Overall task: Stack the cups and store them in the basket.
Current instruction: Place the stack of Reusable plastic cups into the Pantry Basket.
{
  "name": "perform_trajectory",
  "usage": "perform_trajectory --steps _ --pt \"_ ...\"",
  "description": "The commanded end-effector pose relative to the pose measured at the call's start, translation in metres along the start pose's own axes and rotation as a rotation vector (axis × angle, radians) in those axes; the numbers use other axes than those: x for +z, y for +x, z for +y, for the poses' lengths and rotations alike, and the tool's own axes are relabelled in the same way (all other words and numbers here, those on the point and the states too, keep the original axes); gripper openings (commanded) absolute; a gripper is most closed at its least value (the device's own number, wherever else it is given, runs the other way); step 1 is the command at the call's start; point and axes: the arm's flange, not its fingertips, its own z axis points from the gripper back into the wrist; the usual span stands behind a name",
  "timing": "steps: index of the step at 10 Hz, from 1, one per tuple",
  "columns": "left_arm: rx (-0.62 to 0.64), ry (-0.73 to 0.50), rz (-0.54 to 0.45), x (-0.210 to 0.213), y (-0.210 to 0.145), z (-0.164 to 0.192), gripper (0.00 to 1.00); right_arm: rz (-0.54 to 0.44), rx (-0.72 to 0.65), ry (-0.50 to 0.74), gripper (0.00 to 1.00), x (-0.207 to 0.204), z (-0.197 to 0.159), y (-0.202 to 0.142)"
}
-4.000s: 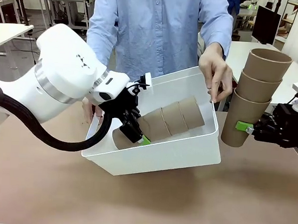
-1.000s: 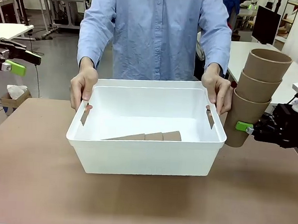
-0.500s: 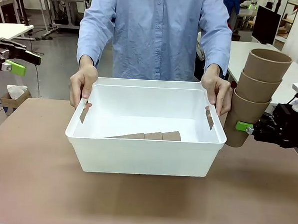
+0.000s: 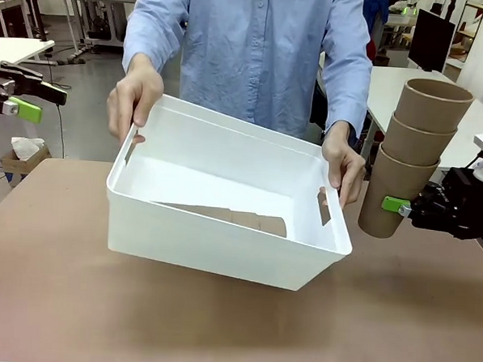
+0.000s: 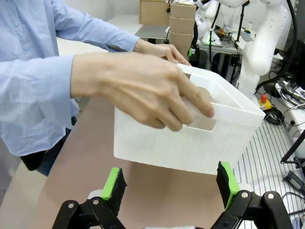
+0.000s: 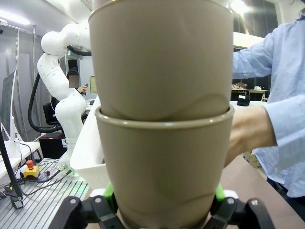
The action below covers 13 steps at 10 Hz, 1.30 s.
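At the right edge of the table, the right gripper (image 4: 396,207) is clamped on the bottom cup of a stack of three cups (image 4: 416,154), holding the stack upright and clear of the tabletop; in the right wrist view its green pads (image 6: 217,192) press the lowest cup's wall from both sides. The cups (image 6: 162,143) are thin kraft paper, so they are probably very light and easily dented. A gentle squeeze low on the outer cup looks like the right hold, since the nested walls stiffen it there, while the tall stack could tip or slide apart if swung quickly.

Far to the left, the left gripper (image 4: 23,101) hangs well away from the work with its jaws spread and nothing between them, as the left wrist view (image 5: 169,188) confirms.

Between the two arms, the person holds the basket (image 4: 222,245) by its end handles, one hand (image 4: 133,94) raised and the other hand (image 4: 343,166) lower, so the bin tilts down toward the robot's right and hangs clear of the table. Its smooth plastic walls look stiff but slick. Inside, a second stack of cups (image 4: 239,217) lies on its side along the floor.
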Motion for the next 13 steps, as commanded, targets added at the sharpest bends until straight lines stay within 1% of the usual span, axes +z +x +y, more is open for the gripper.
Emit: perform_trajectory --steps 1,6,7,10,11,13 --pt "0.014 -0.005 0.003 0.001 0.002 -0.001 1.00 -0.003 0.013 0.000 0.85 0.000 0.000 0.005" --pt "0.014 -0.005 0.003 0.001 0.002 -0.001 1.00 -0.003 0.013 0.000 0.85 0.000 0.000 0.005" --pt "0.014 -0.005 0.003 0.001 0.002 -0.001 1.00 0.000 0.000 0.000 0.85 0.000 0.000 0.000" --pt "0.014 -0.005 0.003 0.001 0.002 -0.001 1.00 0.011 -0.019 -0.004 0.85 -0.009 0.027 0.074" --pt "0.014 -0.005 0.003 0.001 0.002 -0.001 1.00 0.050 -0.034 -0.028 0.85 -0.016 0.034 0.102" --pt "0.014 -0.005 0.003 0.001 0.002 -0.001 1.00 0.141 -0.037 -0.096 0.85 -0.037 0.049 0.146"
